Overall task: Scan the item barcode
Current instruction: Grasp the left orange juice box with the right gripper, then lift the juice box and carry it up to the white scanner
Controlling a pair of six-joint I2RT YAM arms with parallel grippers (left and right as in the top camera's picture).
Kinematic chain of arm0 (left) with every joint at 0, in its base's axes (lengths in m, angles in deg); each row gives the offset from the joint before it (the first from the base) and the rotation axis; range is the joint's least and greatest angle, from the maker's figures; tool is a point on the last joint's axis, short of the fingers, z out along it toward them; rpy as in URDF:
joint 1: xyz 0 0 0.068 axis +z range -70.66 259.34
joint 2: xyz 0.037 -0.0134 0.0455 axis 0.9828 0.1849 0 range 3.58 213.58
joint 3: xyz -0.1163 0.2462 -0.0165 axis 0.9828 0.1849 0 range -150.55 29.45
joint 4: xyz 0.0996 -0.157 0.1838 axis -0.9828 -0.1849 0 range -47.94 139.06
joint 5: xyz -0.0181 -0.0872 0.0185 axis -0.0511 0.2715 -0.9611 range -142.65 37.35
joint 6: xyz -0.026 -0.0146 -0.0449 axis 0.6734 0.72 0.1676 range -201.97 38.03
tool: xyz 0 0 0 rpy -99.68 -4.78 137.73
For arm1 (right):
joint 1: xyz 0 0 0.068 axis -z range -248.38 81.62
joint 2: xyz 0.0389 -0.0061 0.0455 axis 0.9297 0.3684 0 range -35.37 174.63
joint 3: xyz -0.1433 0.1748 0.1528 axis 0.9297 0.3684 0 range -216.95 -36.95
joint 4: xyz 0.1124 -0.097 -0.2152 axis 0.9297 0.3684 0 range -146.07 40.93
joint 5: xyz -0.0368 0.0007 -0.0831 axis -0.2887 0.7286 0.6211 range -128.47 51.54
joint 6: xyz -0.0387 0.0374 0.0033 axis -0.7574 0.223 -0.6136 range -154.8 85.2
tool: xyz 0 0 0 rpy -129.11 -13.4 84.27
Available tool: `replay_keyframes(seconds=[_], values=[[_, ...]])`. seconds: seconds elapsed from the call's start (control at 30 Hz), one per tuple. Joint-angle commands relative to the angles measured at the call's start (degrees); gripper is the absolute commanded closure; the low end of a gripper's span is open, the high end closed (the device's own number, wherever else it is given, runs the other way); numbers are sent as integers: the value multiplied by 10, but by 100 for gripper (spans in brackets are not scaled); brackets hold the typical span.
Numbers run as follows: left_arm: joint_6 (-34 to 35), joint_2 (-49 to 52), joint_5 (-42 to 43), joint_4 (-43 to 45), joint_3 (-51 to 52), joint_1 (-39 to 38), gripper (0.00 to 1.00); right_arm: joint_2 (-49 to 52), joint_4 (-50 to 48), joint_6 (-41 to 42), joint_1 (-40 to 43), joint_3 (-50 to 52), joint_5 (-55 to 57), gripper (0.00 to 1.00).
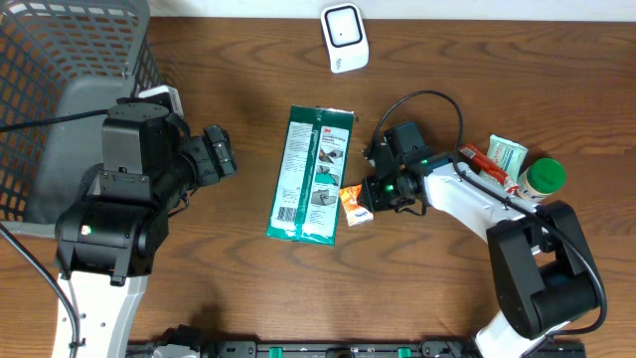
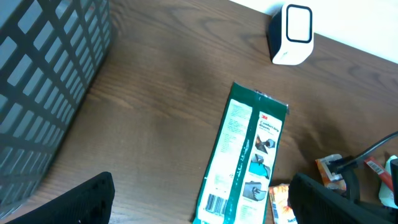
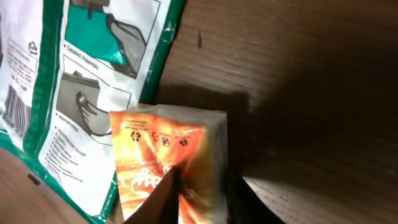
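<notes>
2 arms reach over the table (image 1: 248, 60). Left of the green packet (image 1: 310, 174) stands a grey basket (image 1: 60, 60). The left gripper (image 1: 224, 156) hovers between them, its jaws wide apart and empty. Beyond the packet's top end sits the white scanner (image 1: 344, 38). Just beside the packet's lower right edge, the jaws of the right gripper (image 3: 198, 199) are closing on the orange sachet.

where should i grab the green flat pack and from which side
Probably the left long edge of the green pack, approached low from the left. It lies flat, so only a thin edge can be pinched, and that edge is free while the orange packet crowds the right one.
</notes>
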Motion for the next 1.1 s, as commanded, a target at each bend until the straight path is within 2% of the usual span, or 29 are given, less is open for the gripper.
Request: replay_keyframes(seconds=[0.0,0.07,0.13,0.33,0.6,0.67,0.8,0.87,1.07], values=[[-1,0,1,0,-6,-1,10,11,3,3,-11,17,-16,81],[-1,0,1,0,-6,-1,10,6,10,2,-2,12,-16,87],[-1,0,1,0,-6,-1,10,-8,25,2,12,3,-16,99],[-1,0,1,0,-6,-1,10,-90,66,-15,45,-17,-3,99],[-1,0,1,0,-6,-1,10,-233,75,-15,2,-18,189,99],[-1,0,1,0,-6,-1,10,-247,107,-11,-10,-41,214,99],[-1,0,1,0,-6,-1,10,-228,253,-6,-2,-177,223,99],[-1,0,1,0,-6,-1,10,-205,340,-6,0,-280,249,99],[-1,0,1,0,-6,-1,10,-66,604,-5,0,-667,298,99]])
